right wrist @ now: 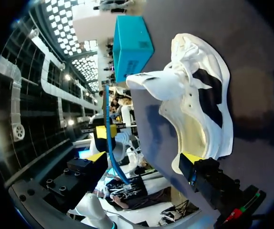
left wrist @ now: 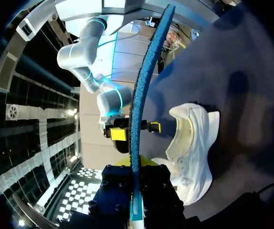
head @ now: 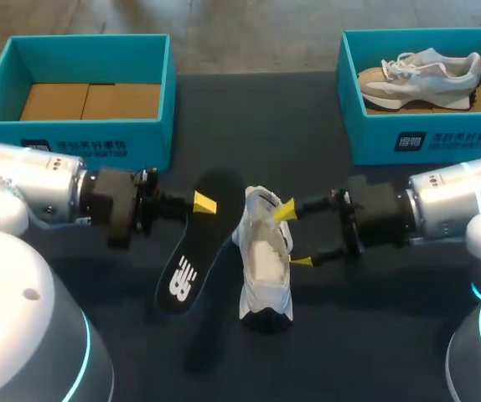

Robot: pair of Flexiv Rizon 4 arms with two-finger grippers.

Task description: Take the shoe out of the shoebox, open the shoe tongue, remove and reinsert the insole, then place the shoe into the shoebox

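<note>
The left gripper [head: 203, 203] was closed on the insole [head: 192, 251], with both fingers pressing its two faces near one end. In the left wrist view the insole ran edge-on out from between the fingers. It hung clear of the shoe [head: 266, 268], slanted, with its free end low toward the table [head: 374, 335] and off to one side of the shoe. This hold probably left the free end available for feeding back into the shoe, so the step in hand appeared to be the insole's removal or reinsertion. The shoe stood on its sole at the middle of the table, outside both boxes. Its tongue [head: 261, 201] was raised and folded back, which left the opening exposed. The right gripper [head: 295, 236] was spread wide and gripped nothing. One fingertip sat near the tongue and the other in the air near the shoe, and whether the first touched could not be determined. This placement neither steadied the shoe nor held the tongue. The left shoebox [head: 73, 134], at the far left, showed only its cardboard floor and was judged to be the destination for this shoe. The right shoebox [head: 425, 138], at the far right, contained a second shoe [head: 421, 75].
</note>
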